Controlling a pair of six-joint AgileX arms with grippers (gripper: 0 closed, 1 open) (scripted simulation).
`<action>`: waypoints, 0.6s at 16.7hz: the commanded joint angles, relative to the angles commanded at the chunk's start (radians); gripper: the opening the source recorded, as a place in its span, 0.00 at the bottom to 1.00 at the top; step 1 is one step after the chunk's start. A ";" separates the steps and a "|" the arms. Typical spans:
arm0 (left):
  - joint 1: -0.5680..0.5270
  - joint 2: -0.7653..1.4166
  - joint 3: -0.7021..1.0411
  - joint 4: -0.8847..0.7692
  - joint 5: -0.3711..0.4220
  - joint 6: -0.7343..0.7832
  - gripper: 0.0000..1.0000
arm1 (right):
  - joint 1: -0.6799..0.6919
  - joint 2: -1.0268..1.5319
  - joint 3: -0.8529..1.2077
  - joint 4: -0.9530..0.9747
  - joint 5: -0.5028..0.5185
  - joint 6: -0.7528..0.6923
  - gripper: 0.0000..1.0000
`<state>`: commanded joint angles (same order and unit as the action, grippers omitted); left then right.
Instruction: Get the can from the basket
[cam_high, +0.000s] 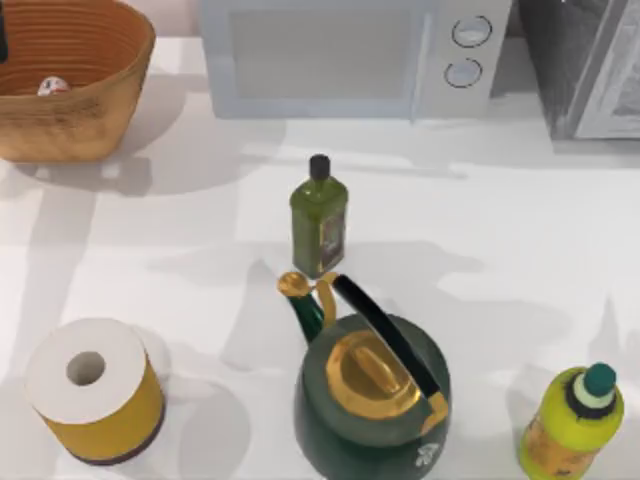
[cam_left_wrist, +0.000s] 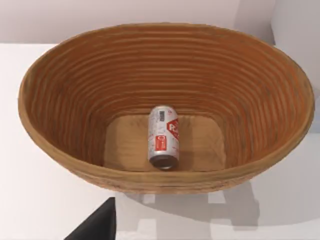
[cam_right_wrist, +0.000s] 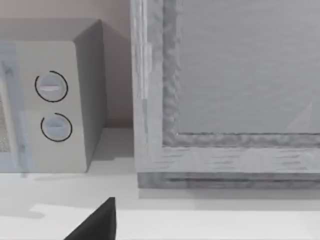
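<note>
Wicker basket (cam_left_wrist: 70, 90), red-and-white can (cam_left_wrist: 163, 137) lying inside, label unreadable, jaws' state untellable

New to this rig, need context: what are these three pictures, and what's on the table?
It is a rendered scene of two AgileX arms at a white table. One picture looks down from above; the other two come from cameras on each wrist.

The left wrist camera looks into the basket, where the can lies on its side. That is the thing to fetch. The right wrist camera faces the microwave and a grey cabinet.

Also on the table: a green bottle, a kettle, a paper roll and a yellow bottle. Nothing is held yet.
</note>
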<state>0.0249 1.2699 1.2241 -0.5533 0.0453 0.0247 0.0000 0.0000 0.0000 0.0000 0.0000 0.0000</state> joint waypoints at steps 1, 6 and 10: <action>0.002 0.105 0.098 -0.048 0.003 0.003 1.00 | 0.000 0.000 0.000 0.000 0.000 0.000 1.00; 0.015 0.604 0.560 -0.280 0.019 0.021 1.00 | 0.000 0.000 0.000 0.000 0.000 0.000 1.00; 0.024 0.937 0.866 -0.436 0.028 0.035 1.00 | 0.000 0.000 0.000 0.000 0.000 0.000 1.00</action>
<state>0.0487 2.2065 2.0904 -0.9892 0.0735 0.0599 0.0000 0.0000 0.0000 0.0000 0.0000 0.0000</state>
